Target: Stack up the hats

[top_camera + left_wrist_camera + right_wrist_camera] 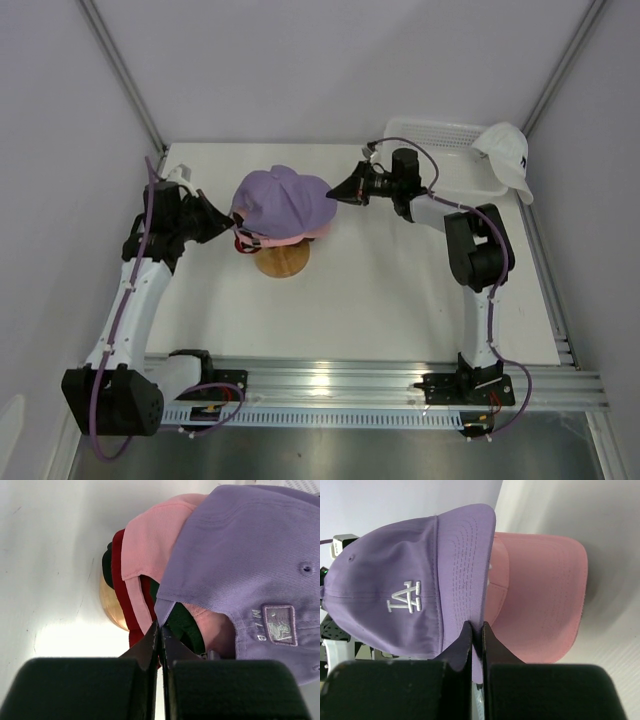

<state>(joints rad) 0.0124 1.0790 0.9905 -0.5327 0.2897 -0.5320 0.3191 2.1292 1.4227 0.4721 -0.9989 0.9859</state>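
The lavender cap [285, 200] sits on top of the pile on the wooden stand [283, 260], above the pink cap [305, 237]. My left gripper [228, 222] is shut on the lavender cap's rear edge [164, 611] at the left. My right gripper [335, 193] is shut on its brim [480, 580] at the right. The left wrist view shows the pink cap [150, 540], the red cap [120, 580] and a dark cap [187, 625] under it. The pink brim [540, 595] lies under the lavender one. The white cap [508, 155] rests on the basket's right end.
The white mesh basket [440, 150] stands at the back right of the white table [400, 290]. Grey walls close in the left, back and right sides. The stand's wooden rim [112, 605] shows below the caps.
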